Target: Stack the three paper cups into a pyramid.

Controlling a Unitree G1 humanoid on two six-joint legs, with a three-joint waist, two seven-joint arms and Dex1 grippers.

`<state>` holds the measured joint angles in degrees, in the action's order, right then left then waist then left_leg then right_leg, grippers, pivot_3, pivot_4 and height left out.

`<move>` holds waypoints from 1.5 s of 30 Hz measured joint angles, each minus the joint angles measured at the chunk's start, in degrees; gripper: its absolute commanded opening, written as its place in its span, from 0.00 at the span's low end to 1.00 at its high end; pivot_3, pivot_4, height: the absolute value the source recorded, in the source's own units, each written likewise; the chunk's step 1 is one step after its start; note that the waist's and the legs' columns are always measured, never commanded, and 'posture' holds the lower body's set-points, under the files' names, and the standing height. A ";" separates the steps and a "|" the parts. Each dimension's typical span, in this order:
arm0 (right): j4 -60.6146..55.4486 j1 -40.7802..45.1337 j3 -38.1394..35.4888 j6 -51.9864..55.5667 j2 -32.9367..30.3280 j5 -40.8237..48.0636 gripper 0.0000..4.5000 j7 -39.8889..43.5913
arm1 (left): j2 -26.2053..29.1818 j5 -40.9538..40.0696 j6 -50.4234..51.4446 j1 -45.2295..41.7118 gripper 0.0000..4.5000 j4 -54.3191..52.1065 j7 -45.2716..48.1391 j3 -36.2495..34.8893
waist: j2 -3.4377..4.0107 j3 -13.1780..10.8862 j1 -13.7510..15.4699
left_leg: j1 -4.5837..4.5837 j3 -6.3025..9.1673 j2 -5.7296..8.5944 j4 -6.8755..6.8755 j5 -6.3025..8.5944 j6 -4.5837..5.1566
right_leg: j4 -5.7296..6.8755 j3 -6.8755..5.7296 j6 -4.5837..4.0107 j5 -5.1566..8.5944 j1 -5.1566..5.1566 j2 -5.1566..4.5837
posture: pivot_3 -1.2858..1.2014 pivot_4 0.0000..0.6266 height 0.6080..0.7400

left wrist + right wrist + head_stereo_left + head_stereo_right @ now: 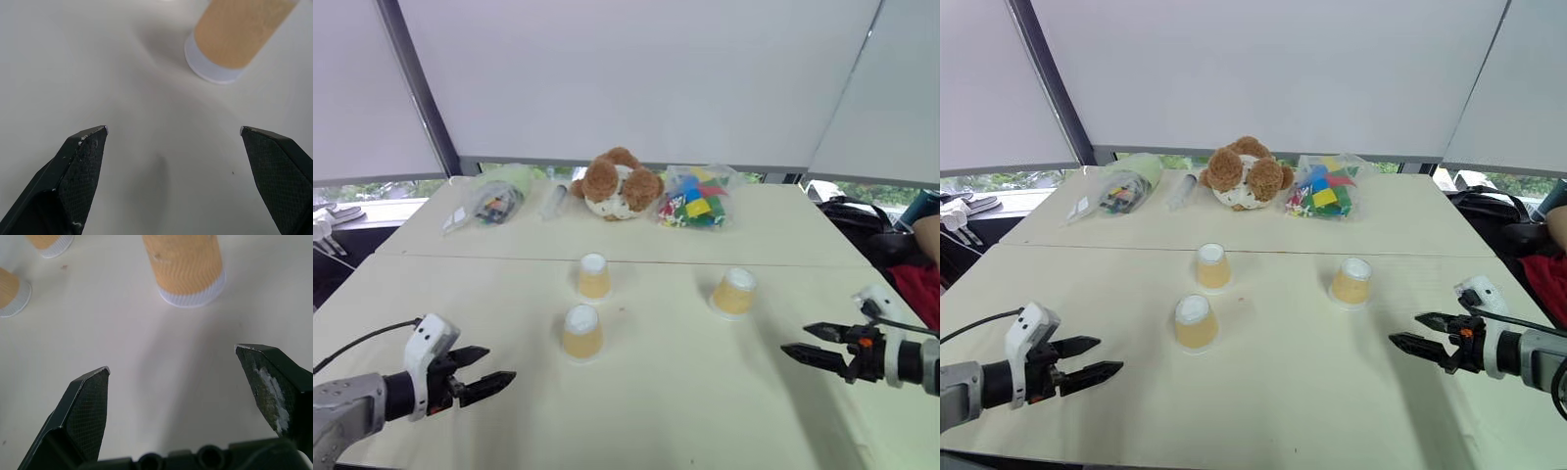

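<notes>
Two cream-coloured tabletops (705, 392) butt together along a seam, with pale roller blinds (636, 78) behind them. Three small tapered paper cups with tan-yellow sides and white round bases stand upside down on the near tabletop, none touching another, none stacked. The far cup (593, 276) sits just short of the seam; the near cup (581, 332) stands slightly nearer the robot and a little to the left of it; the right-hand cup (734, 292) is well apart from both, towards the robot's right.

Left gripper (489, 369) hovers low over the table, left of the near cup — its two black fingers spread wide and holding nothing. In its wrist view the near cup (234, 36) lies ahead of the open fingertips (83, 156), clear of them.

Right gripper (815, 345) is likewise spread wide and empty, pointing inward from the right edge, with the right-hand cup (188, 269) ahead of it and untouched.

Along the far tabletop lie a brown and cream teddy bear (619, 184), a clear bag of coloured blocks (697, 201) just right of it, and a clear plastic bag (494, 201) — contents apparently small mixed items — to the left.
</notes>
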<state>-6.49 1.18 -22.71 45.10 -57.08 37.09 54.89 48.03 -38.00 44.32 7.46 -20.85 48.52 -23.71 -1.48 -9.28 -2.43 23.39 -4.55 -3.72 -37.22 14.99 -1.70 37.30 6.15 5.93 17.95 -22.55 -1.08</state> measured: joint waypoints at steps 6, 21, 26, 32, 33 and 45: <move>0.04 0.99 0.46 -0.38 3.30 0.13 1.00 -0.65 | 0.00 2.59 -2.95 0.31 1.00 0.26 -0.63 0.05 | 0.00 0.00 -0.11 | 0.01 -0.01 0.01 0.03 0.00 0.00 | 0.02 0.00 0.15 -0.08 -0.03 0.04 | 0.52 0.24 1.00; 0.24 1.02 -0.61 -4.82 5.75 -2.32 1.00 -3.30 | -0.03 4.58 -6.80 -3.37 1.00 4.39 0.51 2.19 | 0.00 0.00 -0.05 | 0.01 -0.01 0.01 0.00 0.00 0.00 | 0.04 -0.01 0.16 -0.09 -0.01 0.07 | 0.52 0.24 1.00; 0.77 0.51 -1.04 -4.73 3.43 -3.06 1.00 -2.24 | 0.37 4.88 -8.18 -8.87 1.00 5.39 1.61 3.65 | 0.00 0.00 0.18 | 0.02 0.00 0.02 -0.03 0.00 0.00 | 0.04 -0.02 0.17 -0.09 0.02 0.07 | 0.52 0.24 1.00; -9.49 -2.48 -0.11 0.11 2.18 1.34 1.00 1.11 | 0.93 5.05 -9.12 -15.44 1.00 -0.44 6.44 14.57 | 0.04 0.02 0.01 | 0.00 0.03 0.00 -0.05 -0.01 -0.01 | 0.10 -0.01 0.21 -0.11 0.03 0.16 | 0.52 0.24 1.00; -10.97 -1.92 -0.04 0.80 2.58 2.11 1.00 0.46 | 0.06 5.30 -9.61 -17.00 1.00 -0.37 6.34 16.13 | 0.03 0.02 -0.06 | 0.00 0.04 -0.01 -0.07 -0.01 -0.02 | 0.11 -0.01 0.20 -0.12 0.05 0.20 | 0.52 0.24 1.00; -21.24 1.96 3.14 5.93 6.60 7.99 1.00 -6.96 | -5.38 11.34 -15.90 -24.28 1.00 6.92 6.54 23.47 | 0.02 0.01 0.25 | 0.04 0.04 0.00 -0.11 -0.02 -0.02 | 0.14 -0.02 0.21 -0.11 0.05 0.24 | 0.52 0.24 1.00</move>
<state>-27.73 3.14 -19.57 51.03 -50.48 45.08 47.93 42.66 -26.66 28.42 -16.81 -13.93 55.06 -0.25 -1.46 -9.27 -2.19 23.42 -4.51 -3.73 -37.33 14.97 -1.72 37.44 6.13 6.14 17.83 -22.50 -0.84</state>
